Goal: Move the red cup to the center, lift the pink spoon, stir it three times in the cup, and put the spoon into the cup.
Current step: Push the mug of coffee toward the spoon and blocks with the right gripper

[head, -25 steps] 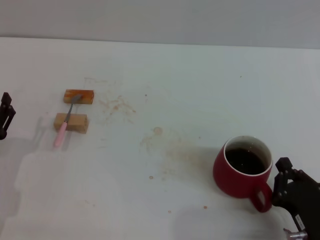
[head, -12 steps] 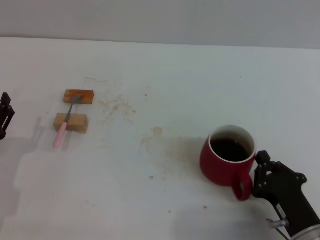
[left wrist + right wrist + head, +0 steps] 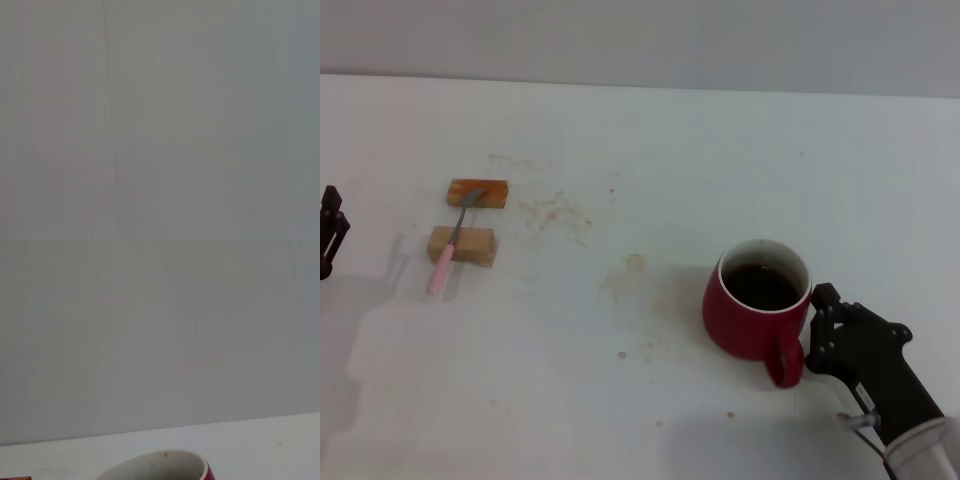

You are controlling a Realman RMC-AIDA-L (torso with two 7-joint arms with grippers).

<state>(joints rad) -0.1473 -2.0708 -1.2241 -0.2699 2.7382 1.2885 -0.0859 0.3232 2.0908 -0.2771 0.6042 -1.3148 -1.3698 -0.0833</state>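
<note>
The red cup [image 3: 748, 318] holds dark liquid and stands on the white table, right of the middle, with its handle toward the front right. My right gripper [image 3: 817, 332] is at that handle and grips it. The cup's white rim also shows in the right wrist view [image 3: 165, 462]. The pink spoon [image 3: 444, 264] lies at the far left, its handle across a tan block [image 3: 470, 246] and its metal bowl end on an orange block [image 3: 480, 191]. My left gripper [image 3: 329, 232] is parked at the table's left edge, well apart from the spoon.
The white table [image 3: 640, 150] has faint brown stains near its middle [image 3: 635, 262]. A grey wall runs behind it. The left wrist view shows only a plain grey surface.
My right gripper has moved left and away from me, taking the red cup with it toward the table's middle. The spoon, the blocks and the left arm have not moved.
</note>
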